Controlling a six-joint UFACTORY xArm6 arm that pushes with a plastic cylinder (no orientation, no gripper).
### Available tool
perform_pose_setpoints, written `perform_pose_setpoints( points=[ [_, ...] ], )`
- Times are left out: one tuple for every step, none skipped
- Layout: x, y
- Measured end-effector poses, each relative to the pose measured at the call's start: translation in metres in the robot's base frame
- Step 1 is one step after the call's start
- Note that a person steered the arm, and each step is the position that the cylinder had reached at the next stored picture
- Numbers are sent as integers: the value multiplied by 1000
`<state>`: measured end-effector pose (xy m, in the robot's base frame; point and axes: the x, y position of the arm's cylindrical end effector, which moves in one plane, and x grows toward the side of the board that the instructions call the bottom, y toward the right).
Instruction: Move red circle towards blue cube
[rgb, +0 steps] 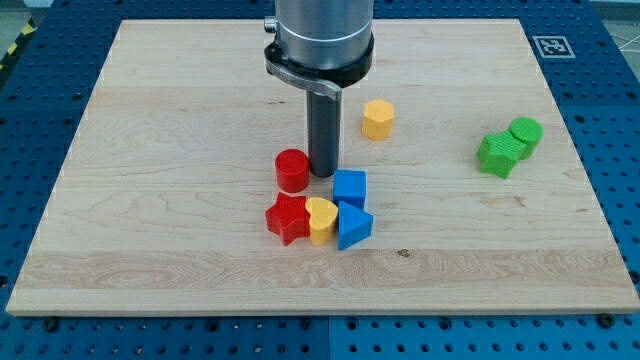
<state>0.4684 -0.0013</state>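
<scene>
The red circle stands near the board's middle. The blue cube sits just to its right and slightly lower in the view. My tip rests on the board between them, touching or almost touching the red circle's right side and just above-left of the blue cube.
A red star, a yellow heart and a blue triangle sit in a row just below. A yellow hexagon lies to the upper right. A green star and a green circle sit at the far right.
</scene>
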Motion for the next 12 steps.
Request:
perform_pose_setpoints(
  points=[
    [5,5],
    [11,7],
    [7,7],
    [-31,1],
    [-41,-21],
    [-41,-61],
    [-25,-93],
    [-3,-95],
    [-3,-95],
    [-3,-93],
    [-3,-89],
    [-3,-82]
  ],
)
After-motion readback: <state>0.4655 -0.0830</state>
